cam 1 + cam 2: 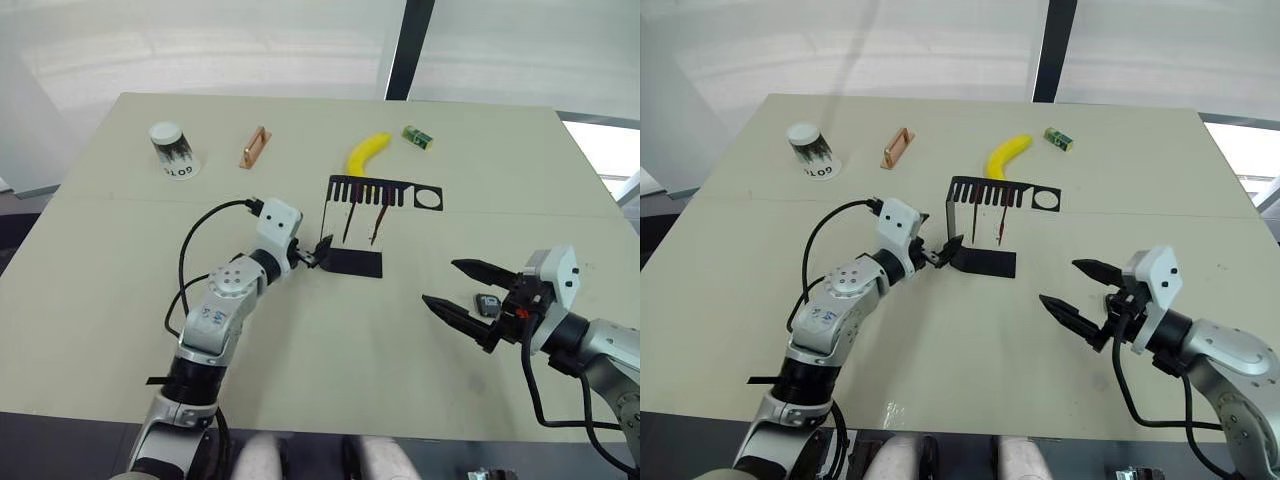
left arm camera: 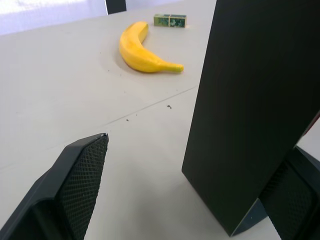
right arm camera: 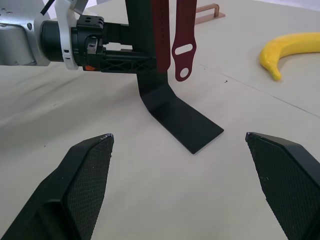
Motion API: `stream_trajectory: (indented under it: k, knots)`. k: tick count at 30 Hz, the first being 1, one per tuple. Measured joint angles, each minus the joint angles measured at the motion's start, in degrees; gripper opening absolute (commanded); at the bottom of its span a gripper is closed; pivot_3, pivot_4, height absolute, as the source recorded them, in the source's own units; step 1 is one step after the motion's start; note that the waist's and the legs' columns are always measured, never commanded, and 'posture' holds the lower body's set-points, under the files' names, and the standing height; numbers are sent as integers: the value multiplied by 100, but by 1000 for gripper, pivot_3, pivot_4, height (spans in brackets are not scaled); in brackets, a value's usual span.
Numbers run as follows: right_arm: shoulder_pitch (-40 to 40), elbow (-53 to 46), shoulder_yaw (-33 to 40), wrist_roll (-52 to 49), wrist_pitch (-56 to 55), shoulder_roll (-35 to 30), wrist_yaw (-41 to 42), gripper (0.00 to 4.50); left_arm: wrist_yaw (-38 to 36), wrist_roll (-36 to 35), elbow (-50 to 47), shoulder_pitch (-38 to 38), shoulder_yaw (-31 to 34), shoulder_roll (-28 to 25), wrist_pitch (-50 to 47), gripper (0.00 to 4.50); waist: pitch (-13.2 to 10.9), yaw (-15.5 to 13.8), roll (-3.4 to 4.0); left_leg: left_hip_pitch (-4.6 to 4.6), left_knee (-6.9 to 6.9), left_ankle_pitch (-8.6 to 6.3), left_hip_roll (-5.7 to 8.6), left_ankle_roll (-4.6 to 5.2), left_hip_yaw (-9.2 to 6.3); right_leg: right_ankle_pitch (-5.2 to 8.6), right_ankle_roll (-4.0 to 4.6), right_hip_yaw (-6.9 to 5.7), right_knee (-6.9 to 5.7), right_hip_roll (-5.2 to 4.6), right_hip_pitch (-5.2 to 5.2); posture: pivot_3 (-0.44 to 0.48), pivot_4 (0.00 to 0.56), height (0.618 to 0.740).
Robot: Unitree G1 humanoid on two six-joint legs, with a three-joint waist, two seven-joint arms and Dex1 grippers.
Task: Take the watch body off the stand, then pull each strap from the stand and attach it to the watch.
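Observation:
The black stand (image 1: 352, 263) rests mid-table, its comb-slotted arm (image 1: 385, 190) ending in a ring hole. Two maroon straps (image 1: 350, 221) (image 1: 379, 224) hang from the slots. My left gripper (image 1: 322, 252) is open at the foot of the stand's upright (image 2: 250, 115), which stands between its fingers (image 2: 75, 195), close to one of them. My right gripper (image 1: 439, 282) is open wide above the table to the right of the stand, pointing at it. A small dark grey thing, apparently the watch body (image 1: 488, 305), sits by the base of the right fingers.
A banana (image 1: 366, 152) and a small green box (image 1: 417, 137) lie behind the stand. A copper handle bar (image 1: 254, 147) and an upturned cup (image 1: 174, 150) are at the back left. The table's front edge (image 1: 330, 425) is near.

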State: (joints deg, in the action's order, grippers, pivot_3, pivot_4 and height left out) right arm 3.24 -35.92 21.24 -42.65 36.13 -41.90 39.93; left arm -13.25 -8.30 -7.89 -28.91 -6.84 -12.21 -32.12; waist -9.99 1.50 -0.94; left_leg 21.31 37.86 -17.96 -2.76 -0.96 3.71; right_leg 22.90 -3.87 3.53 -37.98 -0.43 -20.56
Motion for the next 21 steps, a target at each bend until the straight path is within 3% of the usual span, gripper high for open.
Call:
stream_trajectory:
  k: [4,6,15,18,20,21]
  knots:
    - [-70,-2,-3,-40,21,67,-124,4477,-1,26,8,1,17,81,21,4500,0,0,0,0,0,0,0,0,0,0,0,0,0,-1,0,0,150,740]
    - [-94,-2,-2,-86,33,67,-155,4500,2,33,7,2,23,108,29,3992,0,-2,0,0,0,0,0,0,0,0,0,0,0,-1,0,0,150,740]
    - [-99,-5,-23,-153,63,66,-202,4500,27,81,5,30,6,267,-25,3992,0,2,0,0,0,0,0,0,0,0,0,0,0,0,0,0,150,740]
    - [-124,-5,-74,-153,89,66,-205,4500,96,108,6,30,24,325,-26,3143,0,-1,0,1,0,0,0,0,0,0,0,0,1,-1,0,0,150,740]
    - [-163,-5,-74,-153,108,65,-206,4500,113,126,6,29,27,346,-26,2222,0,1,0,1,0,0,0,0,0,0,0,0,1,0,0,0,150,740]
    - [-173,-5,-74,-153,113,65,-206,4500,115,133,6,29,26,352,-26,2222,0,2,-1,1,0,0,0,0,0,0,0,0,1,0,0,0,150,740]
